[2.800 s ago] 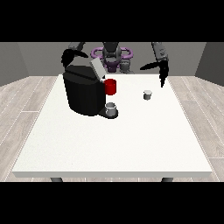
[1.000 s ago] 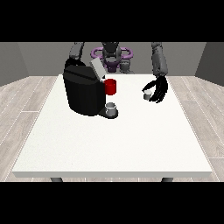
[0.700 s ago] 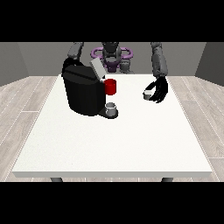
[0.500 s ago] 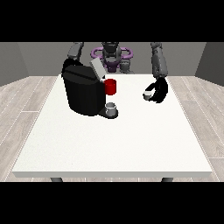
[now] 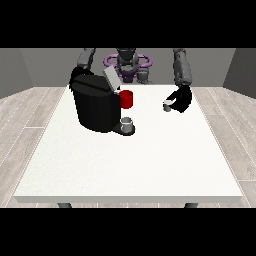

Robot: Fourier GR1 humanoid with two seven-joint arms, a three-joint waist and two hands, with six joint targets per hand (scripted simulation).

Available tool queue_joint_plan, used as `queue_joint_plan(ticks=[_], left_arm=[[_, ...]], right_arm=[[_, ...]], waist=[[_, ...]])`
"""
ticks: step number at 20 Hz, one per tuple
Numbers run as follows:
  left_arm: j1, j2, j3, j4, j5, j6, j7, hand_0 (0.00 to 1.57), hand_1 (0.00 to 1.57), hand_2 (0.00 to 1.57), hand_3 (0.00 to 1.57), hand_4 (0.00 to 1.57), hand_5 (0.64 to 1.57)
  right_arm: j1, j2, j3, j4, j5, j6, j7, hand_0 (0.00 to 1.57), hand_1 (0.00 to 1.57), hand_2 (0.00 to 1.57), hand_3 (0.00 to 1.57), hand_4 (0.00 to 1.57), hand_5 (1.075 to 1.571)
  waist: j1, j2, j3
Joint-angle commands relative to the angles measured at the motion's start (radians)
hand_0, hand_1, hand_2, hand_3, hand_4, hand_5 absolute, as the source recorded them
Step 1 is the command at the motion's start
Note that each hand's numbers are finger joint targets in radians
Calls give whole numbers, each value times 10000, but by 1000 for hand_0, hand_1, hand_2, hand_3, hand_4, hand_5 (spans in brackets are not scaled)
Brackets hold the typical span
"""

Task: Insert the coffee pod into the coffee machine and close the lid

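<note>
Fingers of the hand at the view's right (image 5: 181,99) curl around the small grey coffee pod (image 5: 167,105), which it has closed in on since a moment ago, near the table's (image 5: 125,165) far right edge. Open white surface spreads toward the camera. Its forearm comes steeply down. Well to the left stands the black coffee machine (image 5: 95,105), lid (image 5: 110,79) raised, red part (image 5: 127,99) and grey cup (image 5: 127,123) in front. The other hand (image 5: 76,75) sits behind the machine; I cannot tell its fingers.
</note>
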Motion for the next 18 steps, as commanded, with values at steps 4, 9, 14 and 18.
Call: queue_joint_plan(ticks=[4,9,14,18], left_arm=[[-1249,23,-90,-671,55,-1147,266,1342,1342,1397,1362,593,1571],[-1738,-75,-188,-830,21,-2029,860,1256,1256,1331,1292,545,1571],[-1863,-97,-40,-1044,-137,-1937,776,1235,1235,1323,1291,571,1571],[-2787,-102,222,-993,-14,-2122,1540,1255,1255,1332,1288,556,1571]], right_arm=[[-315,-26,-430,919,-430,151,-263,0,0,0,0,429,1571],[-240,-121,-114,1033,-136,151,411,0,0,0,0,493,1571],[-525,114,-103,1170,-85,-41,-218,0,0,0,0,443,1571],[-542,34,69,1005,-290,465,-139,0,0,0,0,492,1571]], waist=[[103,-408,0],[-32,-1064,-3],[-33,-628,-5],[-635,-578,-4]])
